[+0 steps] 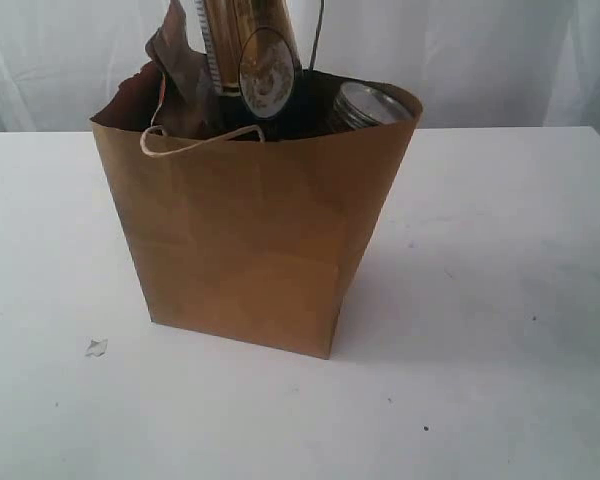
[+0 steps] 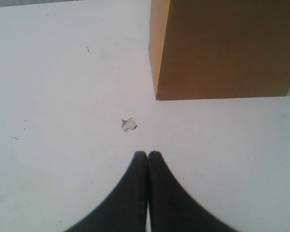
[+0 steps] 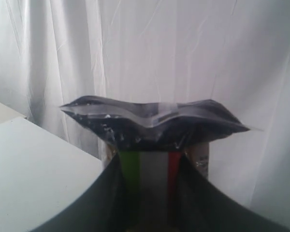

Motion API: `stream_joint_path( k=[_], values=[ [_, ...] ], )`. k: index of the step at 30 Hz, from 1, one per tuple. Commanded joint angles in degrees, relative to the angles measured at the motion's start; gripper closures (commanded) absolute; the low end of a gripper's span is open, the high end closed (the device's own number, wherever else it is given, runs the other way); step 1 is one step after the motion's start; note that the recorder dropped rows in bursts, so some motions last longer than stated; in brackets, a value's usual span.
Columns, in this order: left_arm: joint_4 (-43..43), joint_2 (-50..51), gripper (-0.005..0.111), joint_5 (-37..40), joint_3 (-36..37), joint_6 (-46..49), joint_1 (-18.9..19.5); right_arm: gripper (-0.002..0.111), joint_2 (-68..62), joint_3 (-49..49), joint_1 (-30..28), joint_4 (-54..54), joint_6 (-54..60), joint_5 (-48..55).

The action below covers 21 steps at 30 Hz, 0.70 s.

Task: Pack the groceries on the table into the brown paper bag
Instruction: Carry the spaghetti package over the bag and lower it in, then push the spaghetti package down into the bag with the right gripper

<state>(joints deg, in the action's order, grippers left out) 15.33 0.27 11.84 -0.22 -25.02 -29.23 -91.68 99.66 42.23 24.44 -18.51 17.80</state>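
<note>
The brown paper bag (image 1: 250, 240) stands upright on the white table (image 1: 500, 300). The spaghetti packet (image 1: 242, 45) sticks up out of the bag's mouth. My right gripper (image 3: 150, 166) is shut on that packet (image 3: 152, 159), which has a green, white and red stripe; its crimped end (image 3: 154, 121) flares beyond the fingertips. A jar with a silver lid (image 1: 372, 104) leans inside the bag at the right rim. My left gripper (image 2: 147, 154) is shut and empty, above the table (image 2: 53, 96), well short of the bag. Neither gripper shows in the exterior view.
A small scrap of paper (image 2: 129, 124) lies on the table just ahead of the left fingertips, left of the bag in the exterior view (image 1: 96, 347). A cord handle (image 1: 195, 142) hangs over the bag's front. A white curtain (image 3: 183, 58) backs the scene.
</note>
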Motion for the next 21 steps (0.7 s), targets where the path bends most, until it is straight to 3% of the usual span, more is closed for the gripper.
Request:
stream_joint_path(
  k=[1,21],
  values=[
    [0.2,-0.3,0.106,0.3,0.2,-0.5,-0.1,0.108,-0.6,1.1,0.0,0.9,0.6,-1.4],
    [0.2,-0.3,0.106,0.3,0.2,-0.5,-0.1,0.108,-4.5,0.9,0.0,-2.2,0.5,10.0]
  ],
)
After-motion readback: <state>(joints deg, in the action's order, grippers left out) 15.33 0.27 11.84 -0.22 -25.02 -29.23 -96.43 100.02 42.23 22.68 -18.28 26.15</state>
